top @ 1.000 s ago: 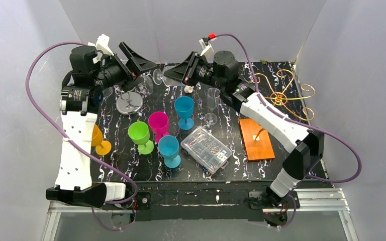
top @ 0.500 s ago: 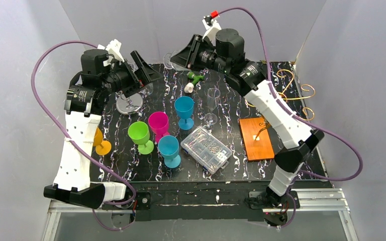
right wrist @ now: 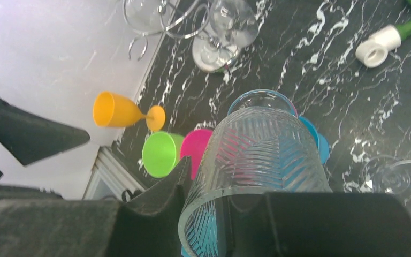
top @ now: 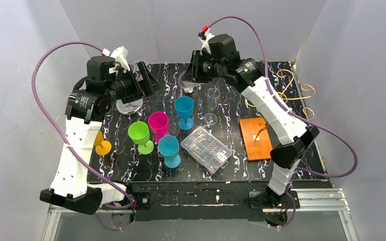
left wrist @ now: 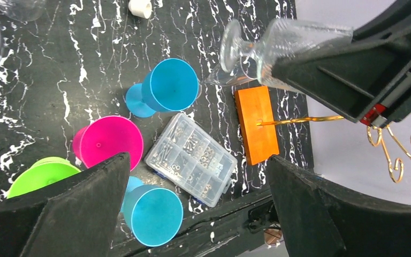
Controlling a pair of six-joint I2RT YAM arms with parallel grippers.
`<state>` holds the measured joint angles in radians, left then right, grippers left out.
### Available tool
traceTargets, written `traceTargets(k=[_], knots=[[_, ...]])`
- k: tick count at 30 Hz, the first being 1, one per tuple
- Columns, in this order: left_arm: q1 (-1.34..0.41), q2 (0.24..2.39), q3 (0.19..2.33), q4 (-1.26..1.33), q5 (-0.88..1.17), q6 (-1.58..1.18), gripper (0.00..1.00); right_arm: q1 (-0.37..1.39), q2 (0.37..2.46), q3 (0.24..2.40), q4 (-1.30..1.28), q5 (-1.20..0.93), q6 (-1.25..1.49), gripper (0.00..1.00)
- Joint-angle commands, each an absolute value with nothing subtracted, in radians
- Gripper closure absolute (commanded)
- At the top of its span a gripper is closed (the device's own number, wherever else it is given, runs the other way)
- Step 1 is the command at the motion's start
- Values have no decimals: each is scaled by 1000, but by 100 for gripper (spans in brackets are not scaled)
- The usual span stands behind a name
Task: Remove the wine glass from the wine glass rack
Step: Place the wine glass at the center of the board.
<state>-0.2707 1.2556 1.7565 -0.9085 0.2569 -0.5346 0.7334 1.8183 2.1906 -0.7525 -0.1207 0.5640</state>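
Observation:
My right gripper [top: 193,71] is shut on a clear ribbed wine glass [top: 185,83] and holds it in the air over the back middle of the table. In the right wrist view the glass [right wrist: 262,155] fills the gap between my fingers [right wrist: 176,187]. It also shows in the left wrist view [left wrist: 278,45], stem to the left. The golden wire rack [top: 284,93] on its orange-brown wooden base [top: 256,139] stands at the right with no glass on it. My left gripper [top: 146,83] is open and empty, up at the back left [left wrist: 197,159].
A silver wire stand [top: 129,104] with clear glasses is at the back left. A blue cup [top: 184,108], a pink cup [top: 158,123], a green cup [top: 139,133], another blue cup [top: 169,148] and an orange cup [top: 98,140] fill the middle and left. A clear plastic box [top: 206,149] and an upright clear glass [top: 212,103] stand beside them.
My right gripper has carried the clear glass to the right, away from the silver stand, and turned it. My left gripper has moved a little nearer, still open.

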Motion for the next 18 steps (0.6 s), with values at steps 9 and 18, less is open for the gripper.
traceTargets(k=[9, 18], knots=[[-275, 1165, 1728, -950, 205, -466, 2, 832, 1549, 2056, -958, -210, 487, 99], [-276, 1123, 1717, -986, 183, -453, 2, 1066, 1447, 1816, -1016, -81, 549, 99]])
